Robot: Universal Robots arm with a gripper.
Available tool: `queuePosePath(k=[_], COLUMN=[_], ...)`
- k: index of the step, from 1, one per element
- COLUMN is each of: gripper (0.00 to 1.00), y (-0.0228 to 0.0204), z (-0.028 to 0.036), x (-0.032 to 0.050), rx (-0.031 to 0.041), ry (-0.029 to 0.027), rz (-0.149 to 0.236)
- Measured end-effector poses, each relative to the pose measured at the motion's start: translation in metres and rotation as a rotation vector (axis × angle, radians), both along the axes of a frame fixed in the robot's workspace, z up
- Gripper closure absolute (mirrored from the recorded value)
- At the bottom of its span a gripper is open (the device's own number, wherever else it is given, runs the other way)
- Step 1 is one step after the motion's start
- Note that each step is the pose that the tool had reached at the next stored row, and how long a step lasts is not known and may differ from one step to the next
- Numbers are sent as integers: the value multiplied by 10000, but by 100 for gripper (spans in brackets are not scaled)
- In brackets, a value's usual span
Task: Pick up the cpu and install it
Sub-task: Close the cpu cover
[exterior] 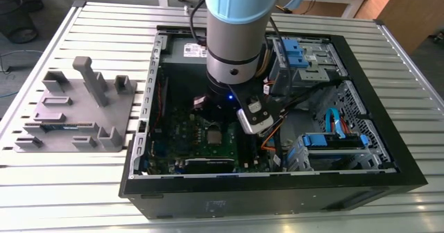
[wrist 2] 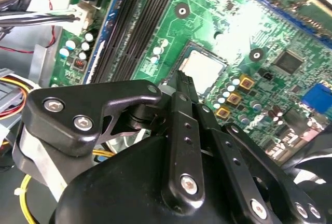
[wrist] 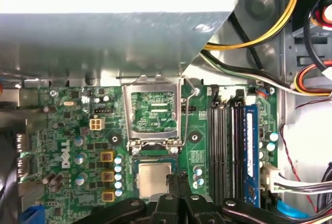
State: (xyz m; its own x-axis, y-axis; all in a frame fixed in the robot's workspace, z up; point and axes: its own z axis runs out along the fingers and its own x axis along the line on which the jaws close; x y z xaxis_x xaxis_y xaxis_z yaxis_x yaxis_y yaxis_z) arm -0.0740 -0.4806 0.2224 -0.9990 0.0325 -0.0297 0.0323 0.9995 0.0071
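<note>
End effector pinched narrow, holding nothing, tips at edge of cpu; cpu sits on motherboard beside raised load plate. Risk: sideways push could skew chip, bend contact pins.

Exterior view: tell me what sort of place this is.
Probably a robotics lab or workshop: a robot arm reaches into an open computer case lying on a slatted metal table, with a grey parts fixture beside it.

Cpu on motherboard; motherboard in case; case on table; fixture block beside case, exterior view's left.
</note>
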Motion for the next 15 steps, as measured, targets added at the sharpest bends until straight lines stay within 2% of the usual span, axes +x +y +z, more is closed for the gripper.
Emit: queuePosePath(k=[4,7,15], gripper=[89,89,89], y=[24,27,27], z=[-5,-9,-23], x=[26,30,33], rx=[1,-2,-2], ry=[-1,1,0], rz=[77,297,1554])
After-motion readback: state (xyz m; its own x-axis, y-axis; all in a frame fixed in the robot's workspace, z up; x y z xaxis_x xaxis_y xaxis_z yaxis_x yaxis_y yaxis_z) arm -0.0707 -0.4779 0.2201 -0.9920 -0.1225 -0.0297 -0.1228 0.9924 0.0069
